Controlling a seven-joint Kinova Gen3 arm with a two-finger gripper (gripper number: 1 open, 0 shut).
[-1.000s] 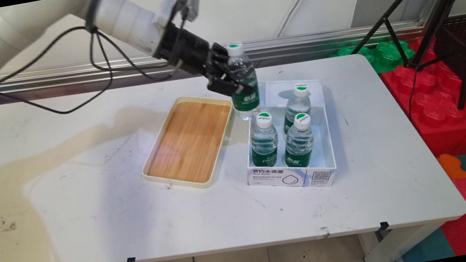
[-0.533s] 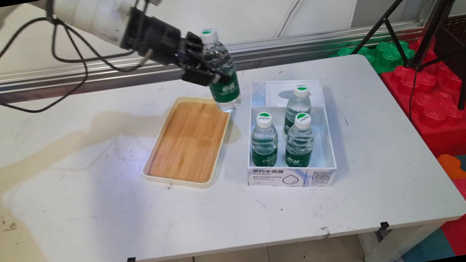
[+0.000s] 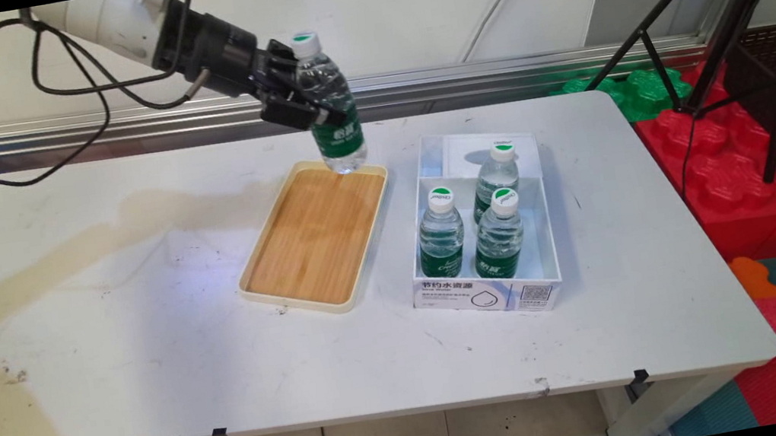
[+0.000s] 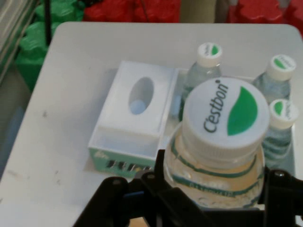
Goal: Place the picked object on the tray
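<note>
Gripper in the main view is pinching an upright Cestbon water bottle side-on and holding it in the air over the far edge of the bamboo tray; compared with a second ago, the bottle is sitting further left and higher, clear of the white box with its three bottles. Seen from the hand, the fingers are clamping around the middle of the bottle's body, so the bottle could, I judge, swing, slip or tip on the tray's rim.

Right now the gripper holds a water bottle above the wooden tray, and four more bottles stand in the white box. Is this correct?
Not quite: the main view shows three bottles in the white box, not four. The gripper does hold a water bottle above the wooden tray.
</note>
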